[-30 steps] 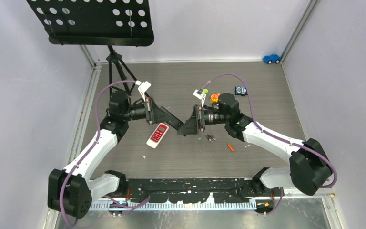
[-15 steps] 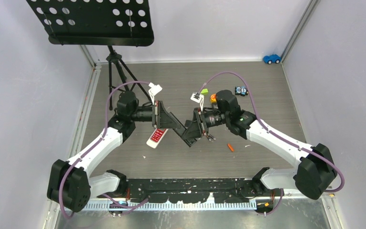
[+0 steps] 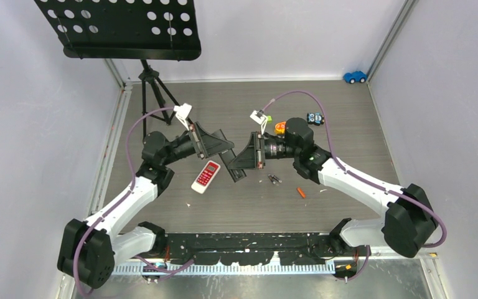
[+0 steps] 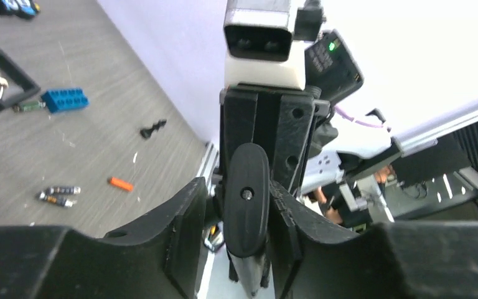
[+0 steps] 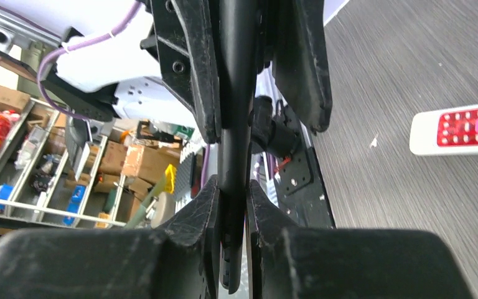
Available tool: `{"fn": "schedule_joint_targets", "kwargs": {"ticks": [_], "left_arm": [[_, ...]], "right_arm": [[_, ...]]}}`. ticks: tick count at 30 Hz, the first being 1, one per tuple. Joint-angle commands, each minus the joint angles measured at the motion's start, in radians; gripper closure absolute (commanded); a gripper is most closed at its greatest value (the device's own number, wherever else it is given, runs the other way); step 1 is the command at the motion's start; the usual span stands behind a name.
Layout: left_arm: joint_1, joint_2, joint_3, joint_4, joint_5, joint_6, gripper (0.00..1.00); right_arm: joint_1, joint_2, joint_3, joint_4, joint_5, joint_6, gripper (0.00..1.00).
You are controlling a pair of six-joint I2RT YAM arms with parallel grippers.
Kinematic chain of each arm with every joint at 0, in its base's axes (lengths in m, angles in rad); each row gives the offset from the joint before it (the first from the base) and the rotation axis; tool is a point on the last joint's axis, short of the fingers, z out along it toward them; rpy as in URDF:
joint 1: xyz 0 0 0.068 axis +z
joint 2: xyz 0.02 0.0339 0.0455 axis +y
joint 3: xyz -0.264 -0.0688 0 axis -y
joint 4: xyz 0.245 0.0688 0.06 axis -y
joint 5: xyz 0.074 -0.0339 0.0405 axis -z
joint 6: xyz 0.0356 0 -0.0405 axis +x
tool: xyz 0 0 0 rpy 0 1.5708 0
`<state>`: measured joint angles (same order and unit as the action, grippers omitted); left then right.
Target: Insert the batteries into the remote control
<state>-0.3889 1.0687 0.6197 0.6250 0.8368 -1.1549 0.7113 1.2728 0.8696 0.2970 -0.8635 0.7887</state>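
Aloft, black remote (image 5: pixel 236 124) in right hand (image 5: pixel 231 212).

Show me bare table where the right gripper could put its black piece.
Roomiest: the near table between the white remote, the grey batteries and the base rail. Also the far strip between the tripod and the blue toy car. Crowded: under the left gripper and right gripper, and around the orange battery.
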Motion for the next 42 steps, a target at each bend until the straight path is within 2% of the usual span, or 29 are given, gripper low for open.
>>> {"fn": "schedule_joint_targets", "kwargs": {"ticks": [1,5,8,9,10,11,13,14,16,19,22,25,28,32,35,38,42], "left_arm": [[0.002,-0.021,-0.022,0.212,-0.151,-0.120,0.60],[0.002,0.000,-0.025,0.255,-0.122,-0.159,0.65],[0.002,0.026,-0.026,0.304,-0.094,-0.179,0.85],[0.004,0.036,-0.024,0.312,-0.083,-0.178,0.98],[0.006,0.042,-0.021,0.311,-0.075,-0.170,1.00],[0.009,0.047,-0.019,0.302,-0.072,-0.158,1.00],[0.018,0.050,-0.017,0.254,-0.073,-0.115,1.00],[0.021,0.048,-0.016,0.212,-0.079,-0.078,1.00],[0.026,0.041,-0.014,0.094,-0.108,0.027,1.00],[0.027,0.017,-0.009,-0.118,-0.198,0.214,1.00],[0.027,0.002,-0.014,-0.237,-0.272,0.343,1.00],[0.027,-0.009,-0.015,-0.326,-0.330,0.445,1.00],[0.027,-0.014,-0.036,-0.319,-0.323,0.467,1.00],[0.027,-0.004,-0.072,-0.228,-0.261,0.457,1.00],[0.027,0.011,-0.084,-0.183,-0.219,0.454,1.00],[0.027,0.027,-0.084,-0.160,-0.193,0.452,1.00],[0.027,0.049,-0.080,-0.154,-0.188,0.451,1.00]], "right_arm": [[0.011,0.024,-0.006,0.274,0.032,0.174,0.94],[0.012,0.045,-0.011,0.327,0.040,0.210,0.94],[0.011,0.056,-0.005,0.324,0.054,0.214,0.93],[0.010,0.058,-0.002,0.312,0.055,0.212,0.88],[0.010,0.059,0.003,0.287,0.061,0.199,0.77],[0.007,0.056,0.011,0.236,0.075,0.178,0.60],[0.000,0.042,0.032,0.083,0.135,0.099,0.35],[-0.001,0.031,0.042,-0.002,0.177,0.045,0.29],[-0.002,0.018,0.057,-0.143,0.273,-0.036,0.23],[-0.010,0.001,0.063,-0.282,0.402,-0.097,0.22],[-0.020,-0.023,0.055,-0.429,0.584,-0.118,0.23],[-0.032,-0.038,0.033,-0.549,0.837,-0.126,0.30],[-0.044,-0.013,0.042,-0.699,1.050,-0.130,0.39],[-0.098,0.055,0.062,-0.914,1.227,-0.101,0.37],[-0.178,0.070,0.022,-0.924,1.207,-0.099,0.34],[-0.194,0.060,-0.016,-0.853,1.127,-0.146,0.34],[-0.194,0.066,-0.028,-0.778,1.020,-0.205,0.50]]}}
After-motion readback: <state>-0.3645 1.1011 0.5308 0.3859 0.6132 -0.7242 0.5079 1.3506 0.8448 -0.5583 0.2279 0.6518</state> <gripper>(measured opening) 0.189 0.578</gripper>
